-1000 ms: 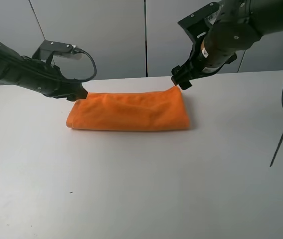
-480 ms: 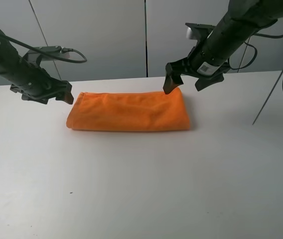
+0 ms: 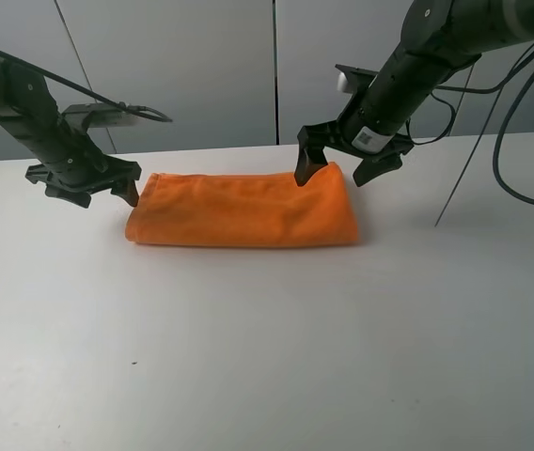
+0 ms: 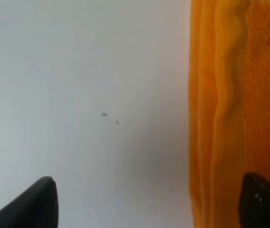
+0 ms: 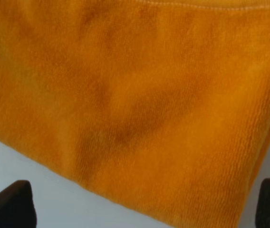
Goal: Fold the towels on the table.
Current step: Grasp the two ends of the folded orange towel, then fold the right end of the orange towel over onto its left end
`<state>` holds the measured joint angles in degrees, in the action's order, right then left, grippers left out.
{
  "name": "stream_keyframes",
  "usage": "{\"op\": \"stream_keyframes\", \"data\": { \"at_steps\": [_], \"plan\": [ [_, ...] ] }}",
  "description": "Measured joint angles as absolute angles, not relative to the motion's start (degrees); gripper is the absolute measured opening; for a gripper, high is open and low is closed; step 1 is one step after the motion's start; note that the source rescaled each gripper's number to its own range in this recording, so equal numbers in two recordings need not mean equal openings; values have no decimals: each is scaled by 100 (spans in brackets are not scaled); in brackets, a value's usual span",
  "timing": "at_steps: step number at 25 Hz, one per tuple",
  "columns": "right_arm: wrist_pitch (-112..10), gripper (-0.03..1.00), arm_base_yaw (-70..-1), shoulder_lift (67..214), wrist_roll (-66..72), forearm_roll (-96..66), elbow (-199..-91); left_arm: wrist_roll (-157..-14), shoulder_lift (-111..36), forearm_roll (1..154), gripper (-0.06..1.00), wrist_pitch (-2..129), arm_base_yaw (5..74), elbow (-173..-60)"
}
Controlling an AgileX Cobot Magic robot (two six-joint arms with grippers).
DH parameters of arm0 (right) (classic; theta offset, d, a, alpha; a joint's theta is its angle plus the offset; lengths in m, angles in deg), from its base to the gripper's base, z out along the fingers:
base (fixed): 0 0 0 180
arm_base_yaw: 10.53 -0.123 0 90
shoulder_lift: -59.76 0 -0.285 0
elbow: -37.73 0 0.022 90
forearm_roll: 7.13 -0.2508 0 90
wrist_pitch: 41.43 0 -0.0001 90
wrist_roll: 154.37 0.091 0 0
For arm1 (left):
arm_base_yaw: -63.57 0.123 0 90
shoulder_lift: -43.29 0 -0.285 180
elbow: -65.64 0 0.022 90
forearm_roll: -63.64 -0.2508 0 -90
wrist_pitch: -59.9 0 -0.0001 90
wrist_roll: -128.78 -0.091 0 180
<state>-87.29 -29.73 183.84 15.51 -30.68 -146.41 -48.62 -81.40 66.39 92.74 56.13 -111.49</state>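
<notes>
The orange towel [image 3: 243,211] lies on the white desk [image 3: 267,366], a little toward 12 o'clock from the desk's middle. It is already doubled into a long band running from 9 to 3 o'clock. My left gripper [image 3: 98,195] hangs at the band's 9 o'clock end with its jaws spread wide. In the left wrist view 1 finger stands over bare desk and the other over the stacked hems. My right gripper [image 3: 335,171] is released too, jaws apart, poised over the corner at about 1 o'clock, and plush orange fills the gap between the fingers in the right wrist view.

I judge this cloth to be light, limp and soft, with a nap that should hold in the pads rather than slip. It has no stiffness, so any unsupported part will probably sag and drag. The stacked layers at the 9 o'clock end look loose and wavy, so a shallow pinch would likely lift only the top one. I would take a short end at its 2 corners, biting through every layer.
</notes>
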Motion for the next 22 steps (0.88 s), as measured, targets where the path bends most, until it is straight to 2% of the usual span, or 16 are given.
{"op": "stream_keyframes", "data": {
  "at_steps": [22],
  "plan": [
    [-8259, 99, -2640, 18945, 1446, -3473, -14646, -4966, -8761, 6710, 97, 9112, 5591, -11208]
  ]
}}
